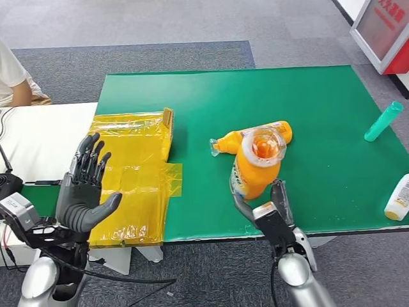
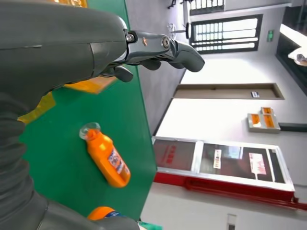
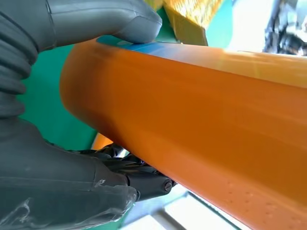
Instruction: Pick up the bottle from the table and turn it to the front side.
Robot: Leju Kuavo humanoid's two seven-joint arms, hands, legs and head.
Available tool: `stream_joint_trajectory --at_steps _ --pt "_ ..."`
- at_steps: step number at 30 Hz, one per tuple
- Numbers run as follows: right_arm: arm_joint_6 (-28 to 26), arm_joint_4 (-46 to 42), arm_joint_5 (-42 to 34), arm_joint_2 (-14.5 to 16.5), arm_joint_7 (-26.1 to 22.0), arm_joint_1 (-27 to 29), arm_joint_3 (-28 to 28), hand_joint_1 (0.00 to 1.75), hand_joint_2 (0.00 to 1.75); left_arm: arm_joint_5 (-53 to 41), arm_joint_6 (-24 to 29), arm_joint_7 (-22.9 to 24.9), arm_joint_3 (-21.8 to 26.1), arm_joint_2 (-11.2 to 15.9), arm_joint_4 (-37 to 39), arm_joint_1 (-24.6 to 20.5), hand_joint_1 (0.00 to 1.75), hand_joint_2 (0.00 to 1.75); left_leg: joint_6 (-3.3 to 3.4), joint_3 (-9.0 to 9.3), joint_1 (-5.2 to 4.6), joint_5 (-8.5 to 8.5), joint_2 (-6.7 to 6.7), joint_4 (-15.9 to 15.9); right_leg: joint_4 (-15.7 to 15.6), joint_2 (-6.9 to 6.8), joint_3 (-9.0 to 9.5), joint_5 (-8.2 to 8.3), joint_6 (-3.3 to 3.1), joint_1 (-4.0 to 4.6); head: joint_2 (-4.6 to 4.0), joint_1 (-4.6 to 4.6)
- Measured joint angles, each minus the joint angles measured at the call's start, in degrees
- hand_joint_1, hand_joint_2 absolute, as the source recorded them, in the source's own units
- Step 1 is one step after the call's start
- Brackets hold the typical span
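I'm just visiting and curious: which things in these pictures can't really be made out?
- Orange plastic bottle held in the right hand: in the head view its label is turned away and its cap end faces the camera.
- The same bottle in the right wrist view: too close and blurred.
- White bottle: cut off by the head view's edge.

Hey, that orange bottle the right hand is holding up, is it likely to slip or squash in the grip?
The orange bottle looks smooth and glossy, so it may slip or twist. The right hand grips it low, with most of it above the fingers, so it could tip. Its plastic wall probably gives slightly under pressure.
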Motion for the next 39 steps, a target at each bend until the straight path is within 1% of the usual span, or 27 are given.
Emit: stream_joint_trajectory --at_steps 3,9,12,17,25,28,31,36,39 --pt "-1.6 -1.2 1.3 0.1 -0.2 0.6 0.8 1.75 1.75 0.0 0.1 0.4 -0.9 -0.5 0.3 -1.2 0.0 1.75 -0.01 0.0 0.0 0.02 0.0 0.0 0.0 0.0 -0.01 0.01 -0.01 0.0 0.0 0.01" --pt "-2.0 -2.3 2.0 0.3 -0.1 1.1 1.3 1.75 1.75 0.0 0.0 0.7 -1.9 -1.0 0.7 -2.0 0.0 1.75 -0.02 0.0 0.0 0.02 0.0 0.0 0.0 0.01 -0.01 0.0 0.0 0.01 0.0 0.01" --pt "-3.4 -2.4 5.8 0.3 0.9 1.1 2.2 1.75 1.75 -1.9 -1.8 1.8 -2.9 -0.8 0.7 -2.2 0.0 1.75 -0.01 0.0 0.0 0.02 0.01 0.0 0.0 0.01 -0.01 0.0 0.0 0.0 0.0 0.01" --pt "-7.2 -2.2 15.4 0.3 3.8 -0.4 5.6 1.75 1.75 -6.8 -4.5 3.8 -7.7 -0.5 0.8 -3.5 0.0 1.75 -0.01 -0.01 0.0 0.01 0.0 0.0 0.0 0.01 -0.01 0.0 0.0 0.0 0.0 0.01" --pt "-10.5 -0.5 22.2 0.3 8.3 -4.7 10.2 1.75 1.75 -11.4 -7.0 5.5 -15.8 -0.1 1.9 -7.6 0.0 1.75 -0.02 0.0 0.0 0.04 0.0 0.0 0.0 0.01 -0.01 0.03 0.0 0.0 0.0 0.01" --pt "-11.2 0.4 23.1 0.3 9.1 -5.8 11.1 1.75 1.75 -13.1 -6.3 5.7 -17.6 0.0 2.7 -9.0 0.0 1.75 -0.02 0.0 0.0 0.04 0.0 0.0 0.0 0.01 -0.01 0.03 0.0 0.0 0.0 0.0" --pt "-11.5 0.9 23.9 0.3 9.7 -6.5 11.9 1.75 1.75 -15.7 -4.7 5.6 -18.2 0.0 3.4 -10.1 0.0 1.75 -0.02 0.0 0.0 0.04 0.0 0.0 0.0 0.01 -0.01 0.03 0.0 0.0 0.0 0.01" --pt "-11.2 0.5 26.4 0.2 11.4 -6.5 12.5 1.75 1.75 -29.5 0.7 3.6 -19.5 0.1 3.4 -10.5 0.0 1.75 -0.02 -0.01 0.0 0.04 0.0 0.0 0.0 0.01 -0.01 0.02 0.01 0.0 0.0 0.01" --pt "-10.5 -0.6 27.4 0.0 11.8 -6.1 12.6 1.75 1.75 -34.1 2.7 3.1 -20.0 0.1 2.7 -10.5 0.0 1.75 -0.02 -0.02 0.0 0.03 0.0 0.0 0.0 0.01 -0.01 0.02 0.01 0.0 0.0 0.01"
